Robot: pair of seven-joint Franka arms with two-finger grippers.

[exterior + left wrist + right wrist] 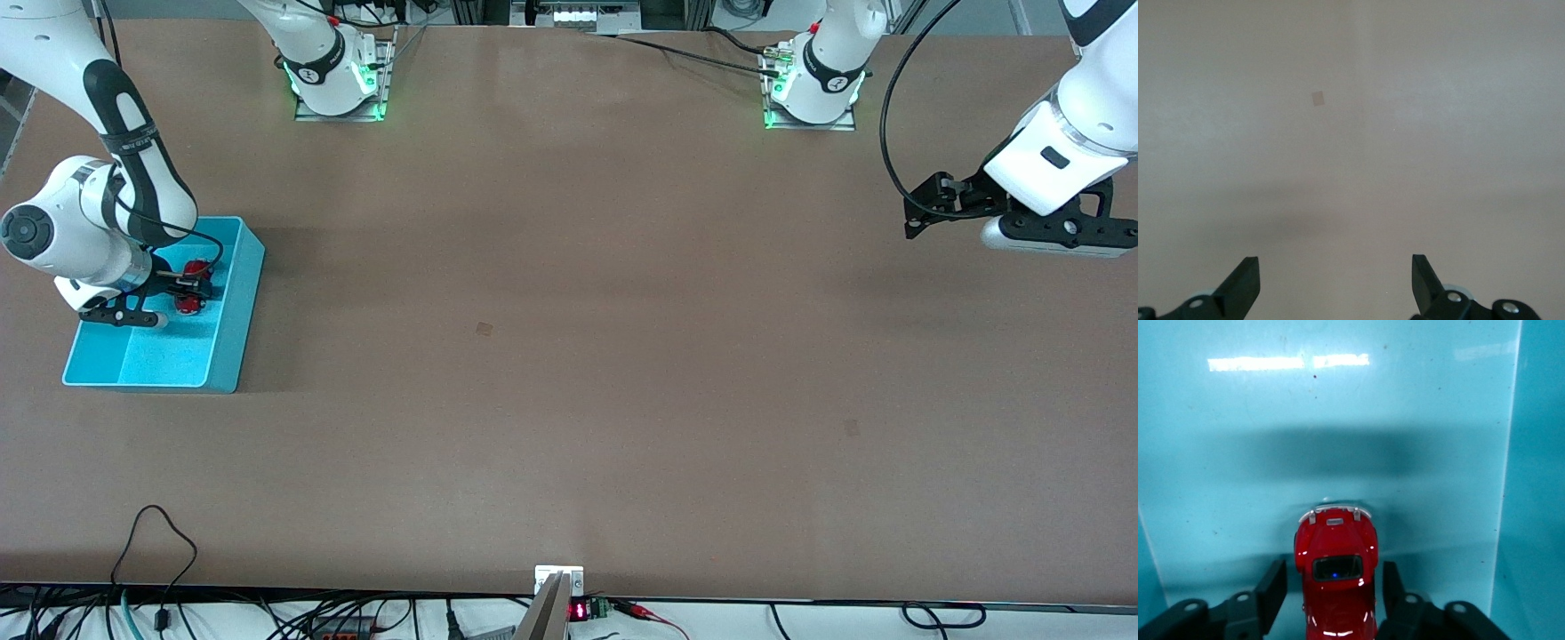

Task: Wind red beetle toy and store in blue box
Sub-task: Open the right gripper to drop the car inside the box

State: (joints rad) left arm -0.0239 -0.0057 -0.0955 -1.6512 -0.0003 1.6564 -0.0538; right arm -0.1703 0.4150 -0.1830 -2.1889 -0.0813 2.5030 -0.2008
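Note:
The red beetle toy (188, 305) sits inside the blue box (233, 348) at the right arm's end of the table. My right gripper (194, 286) is down in the box with its fingers on either side of the toy. In the right wrist view the toy (1336, 567) rests on the box floor (1338, 420), with a narrow gap between it and each finger (1274, 585), so the gripper (1335, 579) is open around it. My left gripper (925, 213) waits open and empty over bare table at the left arm's end; in the left wrist view (1335, 267) nothing lies between its fingers.
The box wall (1531, 487) stands close beside the right gripper. A small darker patch (484, 329) marks the brown table near its middle, and it also shows in the left wrist view (1317, 99). Cables lie along the table edge nearest the front camera.

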